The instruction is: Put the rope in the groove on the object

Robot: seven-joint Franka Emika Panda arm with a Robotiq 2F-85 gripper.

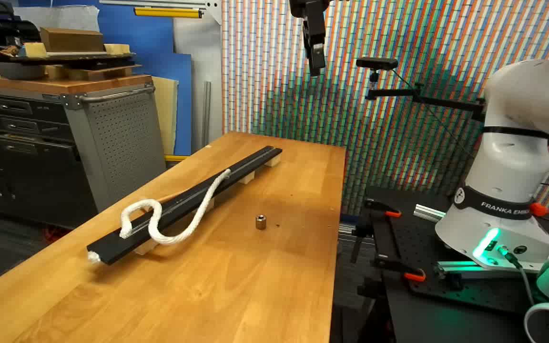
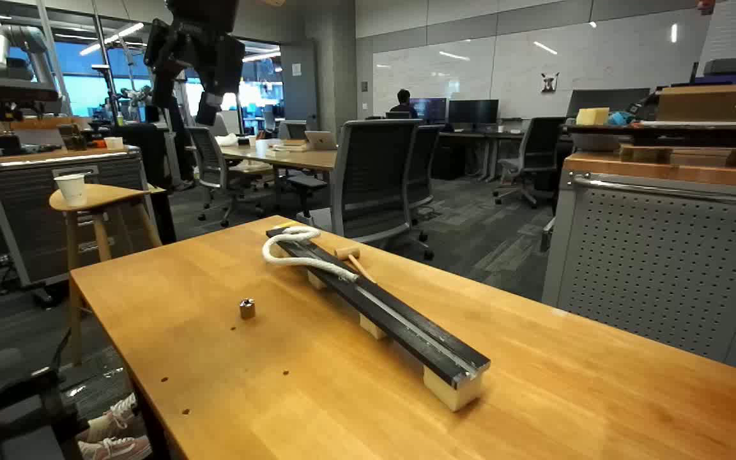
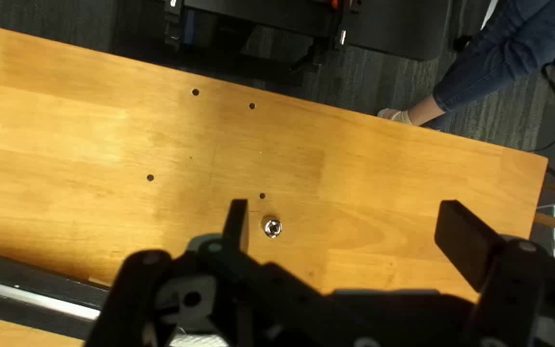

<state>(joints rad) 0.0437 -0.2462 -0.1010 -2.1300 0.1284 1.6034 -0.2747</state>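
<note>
The white rope [image 1: 202,212] [image 2: 320,264] lies in a loose S across one half of the long black bar [image 1: 112,245] [image 2: 393,322], bulging over its side. Around mid-bar it meets the groove [image 2: 416,329], which runs on as a pale strip to the bar's far end. In an exterior view a white frayed tuft shows at the bar's near end. In the wrist view the bar [image 3: 41,279] and groove [image 3: 32,296] are at lower left, with a bit of rope [image 3: 195,340] mostly hidden by the gripper. My gripper [image 1: 317,59] [image 2: 184,108] [image 3: 342,217] is open, empty, high above the table.
Pale blocks [image 2: 457,390] hold the bar off the table. A small metal cylinder [image 1: 260,222] [image 2: 247,309] [image 3: 272,228] stands on the tabletop beside the bar. A wooden mallet [image 2: 347,253] lies behind the bar. A person's leg [image 3: 494,72] is beyond the table edge.
</note>
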